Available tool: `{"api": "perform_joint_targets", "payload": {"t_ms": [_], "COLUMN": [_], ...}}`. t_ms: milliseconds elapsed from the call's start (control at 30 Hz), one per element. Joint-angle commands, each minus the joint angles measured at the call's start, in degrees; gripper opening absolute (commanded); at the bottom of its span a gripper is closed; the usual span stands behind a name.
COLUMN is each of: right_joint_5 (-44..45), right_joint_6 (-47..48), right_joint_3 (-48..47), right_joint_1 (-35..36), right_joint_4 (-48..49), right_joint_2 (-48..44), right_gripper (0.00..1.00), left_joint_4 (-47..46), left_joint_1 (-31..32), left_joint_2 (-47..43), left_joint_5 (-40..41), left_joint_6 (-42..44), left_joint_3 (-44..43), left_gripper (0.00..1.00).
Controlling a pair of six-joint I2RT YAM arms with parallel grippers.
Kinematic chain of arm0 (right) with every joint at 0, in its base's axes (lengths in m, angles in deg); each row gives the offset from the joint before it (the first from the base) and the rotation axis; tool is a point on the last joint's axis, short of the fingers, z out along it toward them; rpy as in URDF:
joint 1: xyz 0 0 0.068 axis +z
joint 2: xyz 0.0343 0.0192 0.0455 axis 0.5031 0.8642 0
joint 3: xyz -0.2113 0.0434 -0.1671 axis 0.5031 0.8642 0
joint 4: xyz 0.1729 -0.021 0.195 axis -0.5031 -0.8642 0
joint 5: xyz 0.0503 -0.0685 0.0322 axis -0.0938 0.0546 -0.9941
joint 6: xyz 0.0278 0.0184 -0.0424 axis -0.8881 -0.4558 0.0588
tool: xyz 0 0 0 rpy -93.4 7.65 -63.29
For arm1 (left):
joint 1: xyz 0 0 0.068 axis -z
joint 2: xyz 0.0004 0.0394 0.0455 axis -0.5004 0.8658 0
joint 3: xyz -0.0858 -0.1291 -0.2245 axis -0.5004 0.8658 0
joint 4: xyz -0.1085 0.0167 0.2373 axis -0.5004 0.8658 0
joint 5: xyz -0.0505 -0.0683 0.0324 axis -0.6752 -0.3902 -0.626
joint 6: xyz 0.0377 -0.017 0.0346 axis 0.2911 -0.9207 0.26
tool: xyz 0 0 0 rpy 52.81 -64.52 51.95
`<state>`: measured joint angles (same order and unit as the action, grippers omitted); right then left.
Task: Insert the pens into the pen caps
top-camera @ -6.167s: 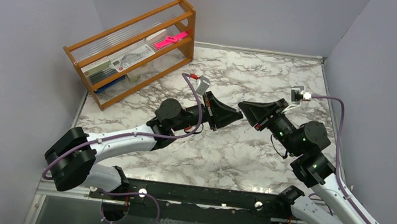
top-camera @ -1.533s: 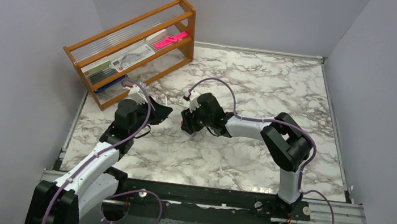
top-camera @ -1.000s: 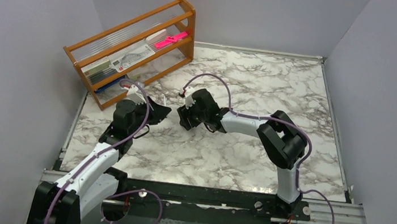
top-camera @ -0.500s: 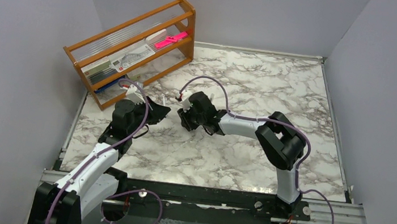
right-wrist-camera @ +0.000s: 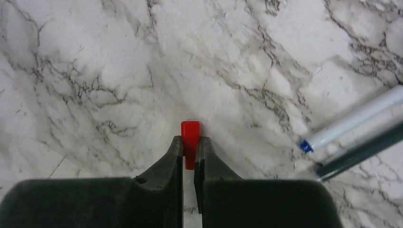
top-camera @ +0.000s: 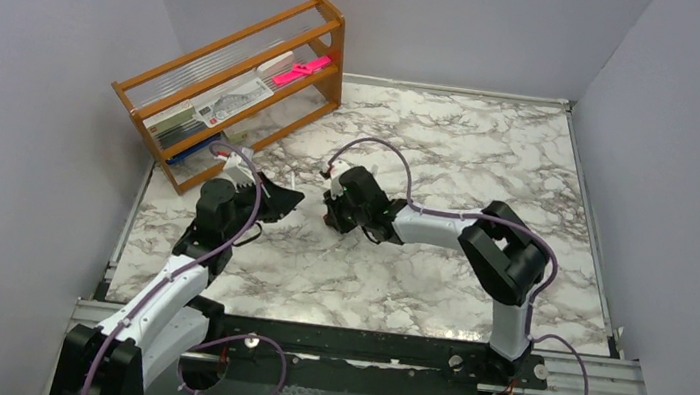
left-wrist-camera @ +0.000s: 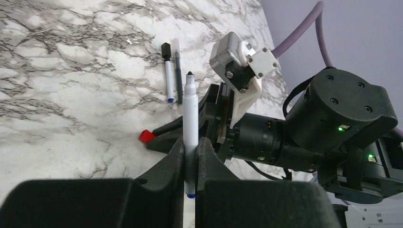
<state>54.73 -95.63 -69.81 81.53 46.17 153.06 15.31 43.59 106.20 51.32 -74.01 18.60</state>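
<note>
— Left fingers (left-wrist-camera: 173, 159)?
— Clenched on a white pen (left-wrist-camera: 191, 114), gripped low on the barrel, with the black tip pointing away past the fingertips and a blue end peeking out behind the grip.
— And the right fingers (right-wrist-camera: 175, 156)?
— Pinched shut on the red cap (right-wrist-camera: 190, 133), with half of it poking out beyond the fingertips. Very low over the counter (right-wrist-camera: 95, 71); touching or not, cannot tell.
— Whereabouts on the counter?
— Left of the middle, a little nearer than the wooden rack (top-camera: 238, 93) at the far left. Facing each other, close but apart, with the pen on the left and the cap on the right.
— Anything else lying there?
— A second white pen (left-wrist-camera: 167, 76) with a black end and a blue tip, and a dark pen (left-wrist-camera: 178, 71) just beside it. Both flat on the marble, roughly parallel, just beyond the cap on the far side.
</note>
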Motion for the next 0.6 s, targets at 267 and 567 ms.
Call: {"api": "perform_joint_targets", "payload": {"t_ms": [267, 567], "right_joint_5": [11.33, 21.86], "right_joint_6": [-19.71, -26.25], "right_joint_3": [-0.98, 2.67], "right_joint_1": [0.41, 2.22], "right_joint_4": [-10.94, -18.42], "right_joint_2": [-5.41, -5.30], "right_gripper": [0.01, 0.01], "left_joint_4": [-7.42, -7.42], "left_joint_1": [-0.27, -0.29], "left_joint_2": [-1.61, -0.58], "left_joint_5": [-5.51, -5.34], "left_joint_6": [-5.72, -5.67], "left_joint_3": [3.54, 3.75], "left_gripper": [0.00, 0.00]}}
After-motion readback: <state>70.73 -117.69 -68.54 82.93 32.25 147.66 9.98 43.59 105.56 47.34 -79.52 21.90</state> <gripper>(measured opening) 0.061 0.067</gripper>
